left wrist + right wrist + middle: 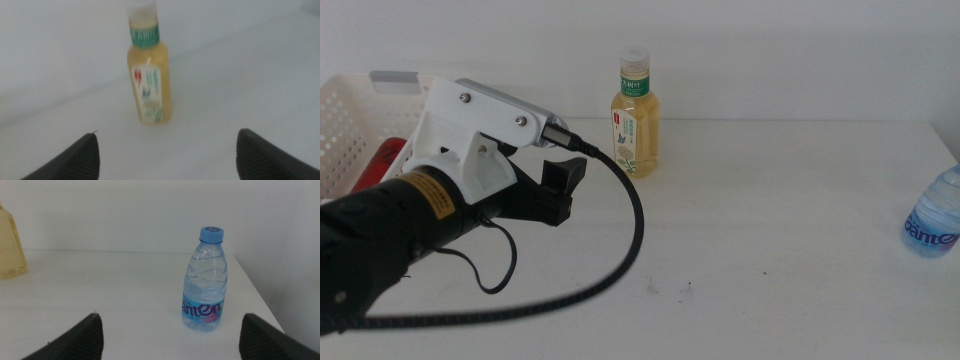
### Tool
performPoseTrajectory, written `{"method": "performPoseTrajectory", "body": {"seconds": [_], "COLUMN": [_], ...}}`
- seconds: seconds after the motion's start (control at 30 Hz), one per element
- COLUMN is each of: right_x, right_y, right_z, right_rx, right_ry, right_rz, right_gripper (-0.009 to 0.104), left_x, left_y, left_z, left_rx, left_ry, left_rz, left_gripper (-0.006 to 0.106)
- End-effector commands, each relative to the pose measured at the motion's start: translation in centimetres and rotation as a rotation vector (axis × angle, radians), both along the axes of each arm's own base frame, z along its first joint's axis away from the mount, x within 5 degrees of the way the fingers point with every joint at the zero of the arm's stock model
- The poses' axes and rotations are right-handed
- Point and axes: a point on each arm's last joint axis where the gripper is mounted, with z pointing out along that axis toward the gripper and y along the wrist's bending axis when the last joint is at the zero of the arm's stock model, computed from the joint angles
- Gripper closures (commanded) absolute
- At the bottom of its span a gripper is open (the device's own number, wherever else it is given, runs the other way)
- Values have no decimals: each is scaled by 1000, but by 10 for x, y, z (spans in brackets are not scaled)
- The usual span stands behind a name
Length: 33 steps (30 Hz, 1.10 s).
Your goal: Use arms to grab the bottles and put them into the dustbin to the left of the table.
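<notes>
The tea bottle (634, 117) is standing upright on the table (770, 230), toward the far edge and a little left of centre. The water bottle (933, 218) is standing at the right edge, well apart from it and nearer. The dustbin (350, 125) is sitting at the far left, with a can (377, 165) lying inside it. The left gripper (560, 190) is hanging over the table between the dustbin and the tea bottle, just near-left of the tea bottle.

Water bottle (206, 280) blue label: partial "anten"; tea bottle (635, 118) label unreadable.
</notes>
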Motion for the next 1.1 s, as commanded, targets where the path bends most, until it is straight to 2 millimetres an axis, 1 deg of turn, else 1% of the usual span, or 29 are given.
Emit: {"method": "performPoseTrajectory", "body": {"seconds": [0.0,0.07,0.13,0.23,0.37,0.5,0.57,0.7,0.8,0.97,1.07], "right_x": [0,0,0,0,0,0,0,0,0,0,0], "right_y": [0,0,0,0,0,0,0,0,0,0,0], "right_z": [0,0,0,0,0,0,0,0,0,0,0], "right_rx": [-14,-14,-14,-14,-14,-14,-14,-14,-14,-14,-14], "right_ry": [-12,-12,-12,-12,-12,-12,-12,-12,-12,-12,-12], "right_rz": [4,4,4,4,4,4,4,4,4,4,4], "right_gripper": [24,24,24,24,24,24,24,24,24,24,24], "left_x": [-1,-7,-17,-27,-24,-19,-14,-2,11,43,65], "left_y": [-2,-1,3,8,6,0,-2,1,4,5,3], "left_z": [-3,-14,-27,-41,-54,-64,-71,-82,-86,-90,-97], "left_rx": [-34,-94,-163,-189,-142,-164,-175,-196,-184,-191,-185], "left_ry": [-64,-150,-220,-250,-211,-212,-218,-226,-224,-209,-200], "left_rz": [-14,-35,-44,-47,-51,-80,-80,-52,-58,-111,-121], "left_gripper": [7,7,7,7,7,7,7,7,7,7,7]}}
